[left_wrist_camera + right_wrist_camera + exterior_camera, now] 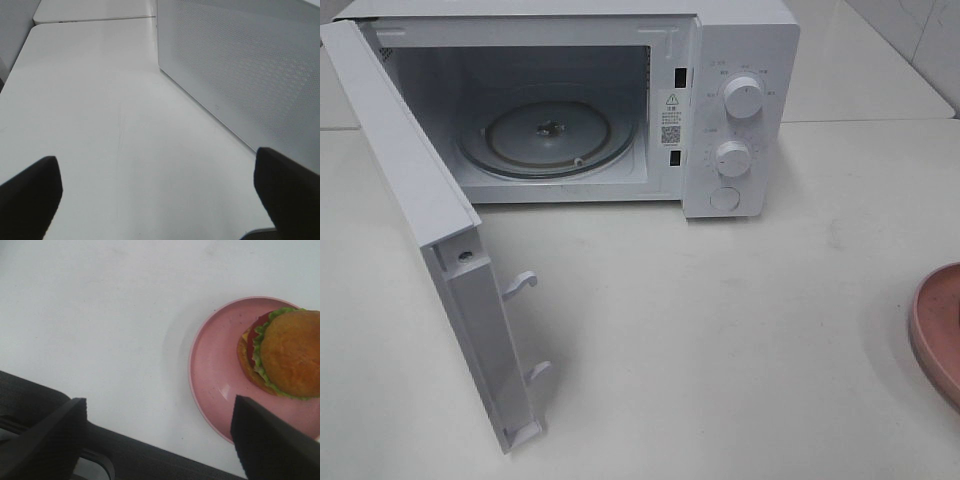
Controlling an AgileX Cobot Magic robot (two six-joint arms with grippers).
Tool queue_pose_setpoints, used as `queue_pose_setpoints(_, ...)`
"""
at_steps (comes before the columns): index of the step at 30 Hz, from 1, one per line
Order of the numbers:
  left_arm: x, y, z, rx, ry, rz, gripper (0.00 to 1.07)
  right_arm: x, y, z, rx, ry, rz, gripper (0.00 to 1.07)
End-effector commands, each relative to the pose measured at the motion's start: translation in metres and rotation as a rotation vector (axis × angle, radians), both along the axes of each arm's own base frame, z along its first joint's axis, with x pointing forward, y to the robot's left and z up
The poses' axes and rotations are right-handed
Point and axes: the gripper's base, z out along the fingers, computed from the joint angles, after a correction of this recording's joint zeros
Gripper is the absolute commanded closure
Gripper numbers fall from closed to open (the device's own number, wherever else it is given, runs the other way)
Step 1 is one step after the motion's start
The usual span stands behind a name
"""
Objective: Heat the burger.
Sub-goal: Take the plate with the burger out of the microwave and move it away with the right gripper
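Only the right wrist view shows the burger (287, 352) on its plate (212, 370), beside the spread right gripper (155, 437); left gripper (157, 192) wide, by the microwave (240, 65)

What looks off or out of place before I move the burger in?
Nothing stands out. The microwave door hangs fully open, the glass turntable sits level and bare, and the burger sits intact on the pink plate, off toward one side of it. No spills on the table.
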Motion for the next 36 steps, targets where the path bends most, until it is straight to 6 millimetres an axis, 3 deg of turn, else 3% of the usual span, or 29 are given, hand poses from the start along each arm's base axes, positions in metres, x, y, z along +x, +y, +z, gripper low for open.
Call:
queue_pose_setpoints(1,-0.002,0.000,0.001,-0.004,-0.033,0.005,0.09,-0.007,-0.007,-0.002,-0.009,-0.012,-0.010,0.31)
queue_pose_setpoints(11,-0.002,0.000,0.001,-0.004,-0.033,0.005,0.09,-0.039,-0.025,-0.010,0.056,-0.131,-0.099,0.31)
queue_pose_setpoints(27,-0.002,0.000,0.001,-0.004,-0.033,0.005,0.09,-0.080,-0.034,-0.021,0.128,-0.394,-0.244,0.31)
queue_pose_setpoints(36,-0.002,0.000,0.001,-0.004,-0.033,0.005,0.09,-0.086,-0.031,-0.027,0.168,-0.495,-0.260,0.31)
